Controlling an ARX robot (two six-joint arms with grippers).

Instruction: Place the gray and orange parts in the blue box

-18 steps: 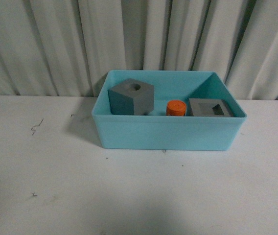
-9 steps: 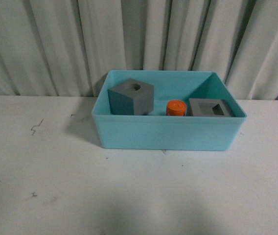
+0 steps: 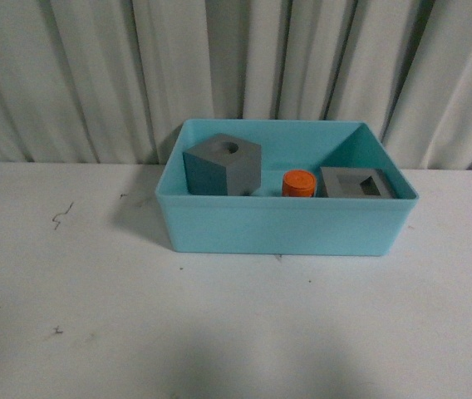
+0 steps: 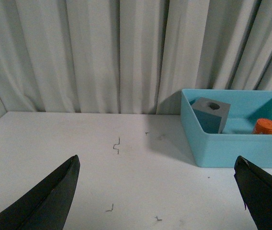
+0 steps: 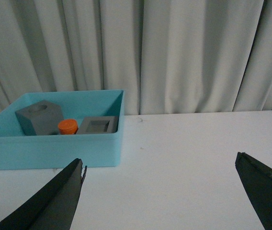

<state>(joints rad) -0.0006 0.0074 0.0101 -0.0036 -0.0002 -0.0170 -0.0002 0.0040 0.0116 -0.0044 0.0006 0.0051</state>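
Observation:
The light-blue box (image 3: pixel 286 224) stands on the white table in the front view. Inside it are the gray cube with a round hole (image 3: pixel 222 165), the orange cylinder (image 3: pixel 299 184) and the gray cube with a rectangular hole (image 3: pixel 357 183). Neither arm shows in the front view. My left gripper (image 4: pixel 157 191) is open and empty over bare table, well short of the box (image 4: pixel 232 148). My right gripper (image 5: pixel 160 191) is open and empty, beside and short of the box (image 5: pixel 54 148). The round-hole cube (image 5: pixel 39 116), the cylinder (image 5: pixel 67 126) and the rectangular-hole cube (image 5: pixel 97 125) show there too.
A white pleated curtain (image 3: pixel 236 66) hangs close behind the table. Small dark marks (image 3: pixel 60 218) dot the tabletop to the left of the box.

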